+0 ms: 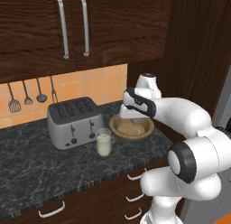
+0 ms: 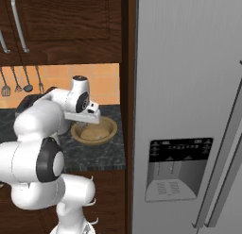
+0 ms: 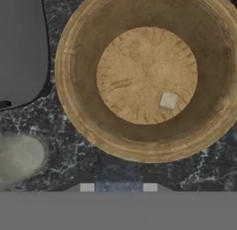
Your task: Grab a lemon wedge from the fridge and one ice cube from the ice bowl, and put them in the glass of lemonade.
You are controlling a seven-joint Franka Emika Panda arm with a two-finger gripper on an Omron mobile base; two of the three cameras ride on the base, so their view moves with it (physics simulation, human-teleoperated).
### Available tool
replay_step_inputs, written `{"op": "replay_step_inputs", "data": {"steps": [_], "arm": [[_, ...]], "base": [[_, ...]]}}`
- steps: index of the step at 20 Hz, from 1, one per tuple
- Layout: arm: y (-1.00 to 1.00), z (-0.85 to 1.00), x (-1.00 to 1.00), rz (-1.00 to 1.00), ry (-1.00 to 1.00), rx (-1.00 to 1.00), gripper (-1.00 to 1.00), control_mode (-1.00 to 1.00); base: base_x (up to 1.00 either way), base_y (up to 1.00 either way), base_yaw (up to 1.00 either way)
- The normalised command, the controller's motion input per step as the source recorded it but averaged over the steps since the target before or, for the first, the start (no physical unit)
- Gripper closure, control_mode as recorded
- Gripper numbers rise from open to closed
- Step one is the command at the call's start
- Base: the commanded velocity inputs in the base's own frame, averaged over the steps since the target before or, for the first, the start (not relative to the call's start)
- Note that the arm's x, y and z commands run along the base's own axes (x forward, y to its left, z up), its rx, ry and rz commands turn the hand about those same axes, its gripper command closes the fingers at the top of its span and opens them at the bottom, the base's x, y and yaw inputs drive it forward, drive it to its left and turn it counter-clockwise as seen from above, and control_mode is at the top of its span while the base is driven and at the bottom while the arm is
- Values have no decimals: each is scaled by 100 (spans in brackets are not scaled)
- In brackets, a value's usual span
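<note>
Wooden bowl (image 3: 147, 73): right under my hand (image 3: 118, 188).
ice cube (image 3: 168, 100): off-centre in the bowl.
hand state: cannot tell.

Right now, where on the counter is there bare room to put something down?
Free: the dark marble counter in front of the grey four-slot toaster. Crowded: the clear glass of pale lemonade stands between toaster and round tan wooden bowl, close to both.
</note>
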Motion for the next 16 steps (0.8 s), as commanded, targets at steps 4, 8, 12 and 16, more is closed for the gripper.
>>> {"op": "replay_step_inputs", "data": {"steps": [4,8,12,16], "arm": [[64,52,-76,17,23,-2,100,-100],[99,44,-40,24,25,-5,100,-100],[98,0,-28,19,-2,0,100,-100],[51,0,5,6,-10,0,100,-100]], "base": [[0,0,0],[0,0,0],[0,0,0],[0,0,0]]}}
